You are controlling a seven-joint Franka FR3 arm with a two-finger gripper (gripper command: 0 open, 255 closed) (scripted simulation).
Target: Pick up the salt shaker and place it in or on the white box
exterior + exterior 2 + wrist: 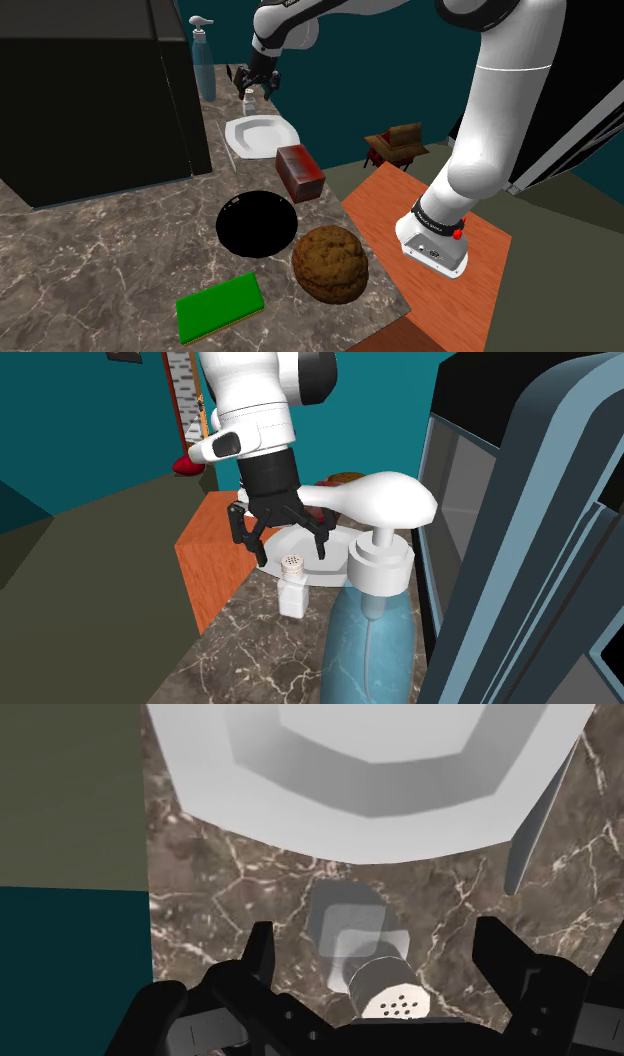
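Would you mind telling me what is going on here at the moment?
The robot arm is going for the salt shaker, which stands upright on the marble counter just beside the white box. The gripper hangs right above the shaker's cap with its fingers open and apart, touching nothing. The shaker is not yet grasped, and the white box has nothing in it.
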